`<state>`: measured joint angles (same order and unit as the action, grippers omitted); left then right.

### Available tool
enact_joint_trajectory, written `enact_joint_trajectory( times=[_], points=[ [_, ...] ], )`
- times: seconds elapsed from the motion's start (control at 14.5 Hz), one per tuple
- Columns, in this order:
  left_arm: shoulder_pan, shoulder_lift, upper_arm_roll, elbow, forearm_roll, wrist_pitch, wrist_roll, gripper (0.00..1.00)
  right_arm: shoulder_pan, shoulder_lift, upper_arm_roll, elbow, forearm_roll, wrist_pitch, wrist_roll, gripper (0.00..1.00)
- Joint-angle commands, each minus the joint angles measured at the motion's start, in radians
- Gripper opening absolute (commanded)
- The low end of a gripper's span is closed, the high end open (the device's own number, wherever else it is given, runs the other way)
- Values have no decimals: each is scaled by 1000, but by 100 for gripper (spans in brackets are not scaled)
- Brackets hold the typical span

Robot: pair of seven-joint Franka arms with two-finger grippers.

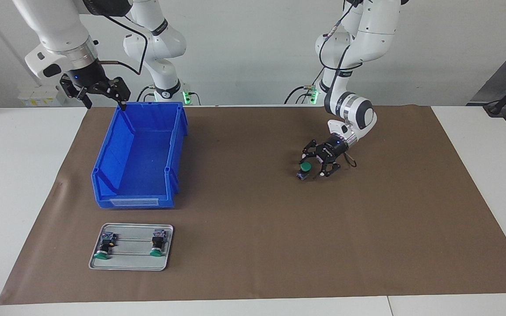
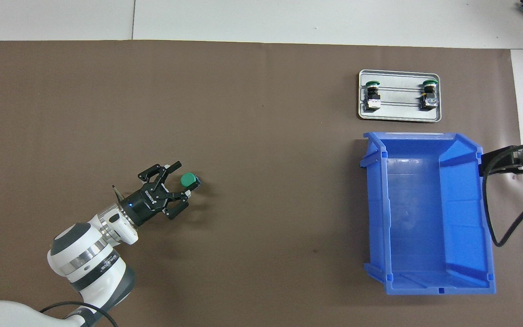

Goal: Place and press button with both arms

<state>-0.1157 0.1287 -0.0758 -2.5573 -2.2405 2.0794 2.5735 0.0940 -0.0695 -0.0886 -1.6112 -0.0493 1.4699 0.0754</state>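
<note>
1. A big blue bin [image 1: 139,158] sits on the brown mat [image 1: 253,245] toward the right arm's end of the table. Nothing is in it.
2. A small grey tray [image 1: 131,262] lies just beside the bin, farther from the robots. In the overhead view it is at about 12 o'clock from the bin.
3. Two buttons lie on their sides in the tray, one button [image 1: 105,245] at each end, the other one [image 1: 157,243] well apart from it. Their green caps point away from the robots.
4. The left arm [image 1: 349,109] bends down low over the mat toward its own end of the table. Its wrist is tilted, so the left gripper [image 1: 313,166] is nearly level and points mostly toward the bin's end of the table.
5. The left gripper's fingers are spread wide.
6. A third button [image 1: 305,170] lies on the mat with its green cap tilted up. It sits between the spread fingers, close to the tips. I cannot tell if a finger touches it.
7. In the overhead view this button is at about 9 o'clock from the bin, well apart from it.
8. The right arm [image 1: 55,30] waits up high. The right gripper [image 1: 102,94] hangs over the bin's end of the table, with its fingers spread.
</note>
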Motion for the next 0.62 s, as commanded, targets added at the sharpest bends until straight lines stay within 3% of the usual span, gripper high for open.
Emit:
enact_joint_trajectory(
  times=[0.0,0.27,0.55],
  points=[
    [-71,-118,5,-15,12,167,-91,77,-13,-26,4,-33,34,67,26,100],
    [-116,-152,4,-9,18,293,-134,76,-13,-10,4,-13,46,75,78,100],
    [-105,-181,7,-6,153,329,-228,75,-16,1,4,1,49,75,69,100]
  ],
)
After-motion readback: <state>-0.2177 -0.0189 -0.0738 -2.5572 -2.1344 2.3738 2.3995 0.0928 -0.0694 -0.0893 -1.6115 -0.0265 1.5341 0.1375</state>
